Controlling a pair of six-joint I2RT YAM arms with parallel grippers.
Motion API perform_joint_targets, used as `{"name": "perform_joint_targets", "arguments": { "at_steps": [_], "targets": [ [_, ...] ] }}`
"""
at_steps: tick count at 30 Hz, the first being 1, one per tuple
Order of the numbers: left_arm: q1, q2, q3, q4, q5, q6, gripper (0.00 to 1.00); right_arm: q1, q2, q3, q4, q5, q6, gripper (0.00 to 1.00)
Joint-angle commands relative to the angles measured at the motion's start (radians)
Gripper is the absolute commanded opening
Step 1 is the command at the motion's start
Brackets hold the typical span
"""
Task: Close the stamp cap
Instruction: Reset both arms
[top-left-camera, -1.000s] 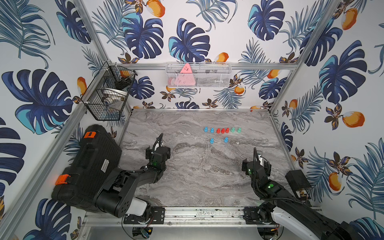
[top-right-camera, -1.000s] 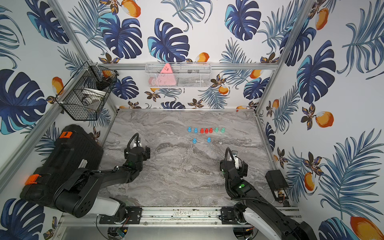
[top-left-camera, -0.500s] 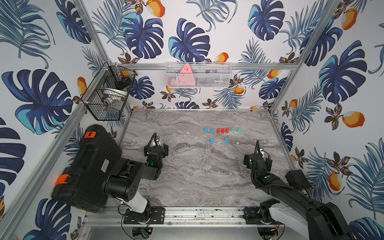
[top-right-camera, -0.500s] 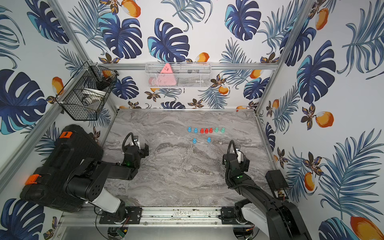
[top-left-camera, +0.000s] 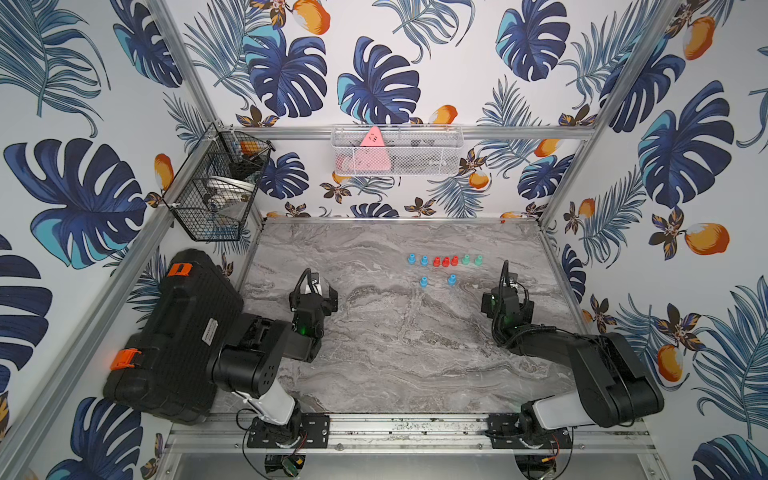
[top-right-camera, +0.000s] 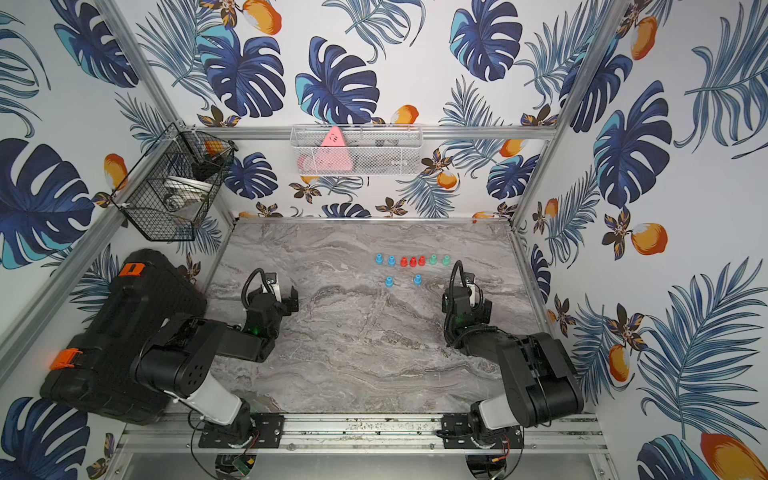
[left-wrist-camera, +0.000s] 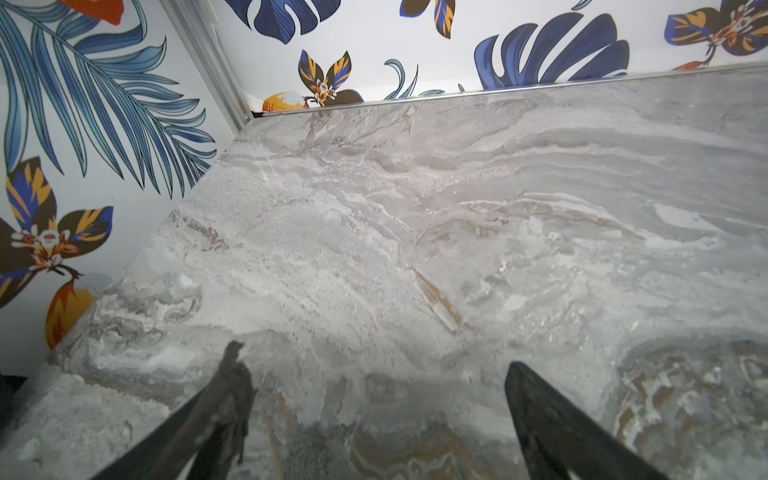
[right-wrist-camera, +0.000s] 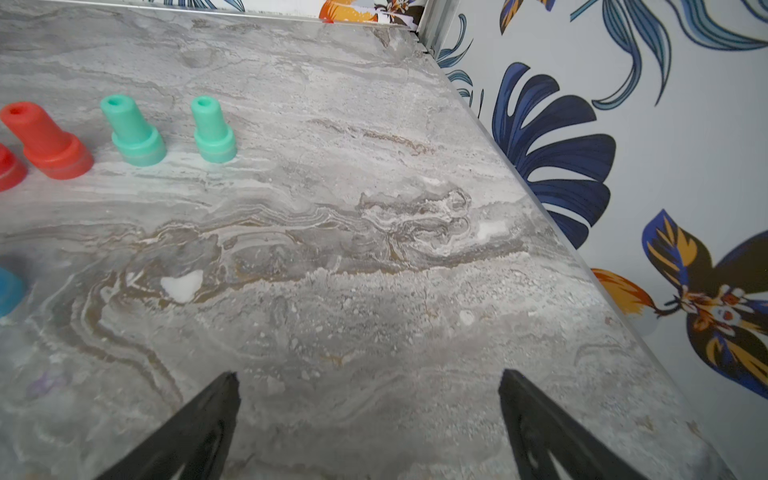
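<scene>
Right wrist view, green stamps (right-wrist-camera: 134, 135) upright

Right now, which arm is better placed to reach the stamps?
Right. The right fingers sit open close to the stamps, several showing in that wrist view. The left fingers are farther off across the table, facing only bare marble.

Seven stamps (top-right-camera: 413, 261) lining up on the marble table (top-right-camera: 357, 365), two blue stamps (top-right-camera: 389, 281) standing before them, left gripper (top-right-camera: 277, 294) and right gripper (top-right-camera: 465, 299) hanging empty, jaws spread
</scene>
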Motion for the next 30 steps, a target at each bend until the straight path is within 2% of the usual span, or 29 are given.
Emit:
{"name": "perform_joint_targets", "arguments": {
  "at_steps": [1, 4, 6, 7, 9, 12, 15, 17, 18, 20, 21, 22, 24, 30],
  "targets": [
    [-0.027, -0.008, -0.009, 0.109, -0.015, 0.037, 0.99, -0.031, 0.037, 0.000, 0.231, -0.027, -0.055, 1.00],
    [-0.027, 0.003, 0.002, 0.111, -0.019, 0.038, 0.99, -0.062, 0.049, -0.055, 0.382, -0.072, -0.009, 1.00],
    [-0.027, 0.014, -0.003, 0.143, -0.023, 0.049, 0.99, -0.106, 0.158, -0.163, 0.757, -0.136, -0.052, 1.00],
    [-0.027, 0.012, -0.002, 0.136, -0.020, 0.046, 0.99, -0.102, 0.148, -0.184, 0.767, -0.153, -0.060, 1.00],
    [-0.026, 0.010, 0.000, 0.131, -0.018, 0.044, 0.99, -0.104, 0.077, -0.183, 0.623, -0.181, -0.009, 1.00],
    [-0.023, 0.006, 0.006, 0.111, -0.011, 0.037, 0.99, -0.106, 0.145, -0.213, 0.805, -0.192, -0.055, 1.00],
    [-0.020, 0.007, 0.005, 0.114, -0.007, 0.040, 0.99, -0.109, 0.191, -0.261, 0.900, -0.295, -0.079, 1.00],
    [-0.020, 0.007, 0.006, 0.111, -0.006, 0.039, 0.99, -0.101, 0.261, -0.256, 0.997, -0.271, -0.100, 1.00],
    [-0.018, 0.005, 0.011, 0.103, -0.002, 0.037, 0.99, -0.111, 0.226, -0.221, 0.877, -0.273, -0.072, 1.00],
    [-0.010, 0.003, 0.017, 0.083, 0.012, 0.032, 0.99, -0.165, 0.157, -0.080, 0.482, -0.295, 0.021, 1.00],
    [-0.007, 0.002, 0.018, 0.078, 0.018, 0.031, 0.99, -0.231, 0.153, -0.049, 0.422, -0.408, 0.058, 1.00],
    [-0.006, 0.002, 0.019, 0.081, 0.019, 0.031, 0.99, -0.268, 0.153, -0.064, 0.458, -0.459, 0.071, 1.00],
    [-0.007, 0.002, 0.019, 0.079, 0.020, 0.031, 0.99, -0.262, 0.165, -0.082, 0.527, -0.445, 0.050, 1.00],
    [-0.004, 0.002, 0.021, 0.074, 0.021, 0.030, 0.99, -0.259, 0.164, -0.050, 0.456, -0.509, 0.023, 1.00]
  ]
}}
